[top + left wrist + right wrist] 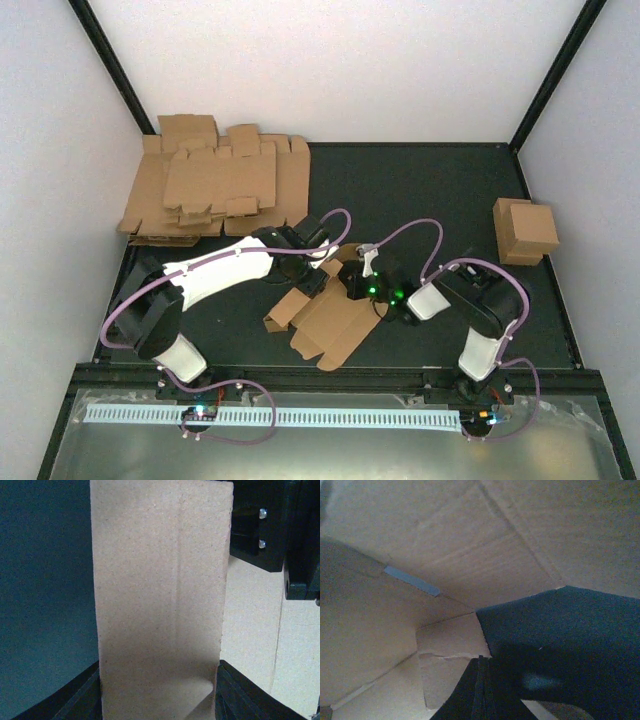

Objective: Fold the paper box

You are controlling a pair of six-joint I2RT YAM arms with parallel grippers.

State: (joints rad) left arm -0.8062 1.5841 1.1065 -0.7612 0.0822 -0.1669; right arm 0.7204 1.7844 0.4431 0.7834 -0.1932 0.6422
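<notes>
Box [335, 322] part-folded, centre of desk [450, 190], both my tools at its far edge.
Left tool [312, 268]: fingers [75, 697] spread wide, with one upright flap [160, 595] standing between them, its side edges touching or just beside each finger. Right tool [375, 288]: in among the box's raised walls; the view is dim and blurred, but it is clamped shut. Near part of the box lies flat. Blanks [215, 190] heaped far left; second box [525, 232] far right.
</notes>
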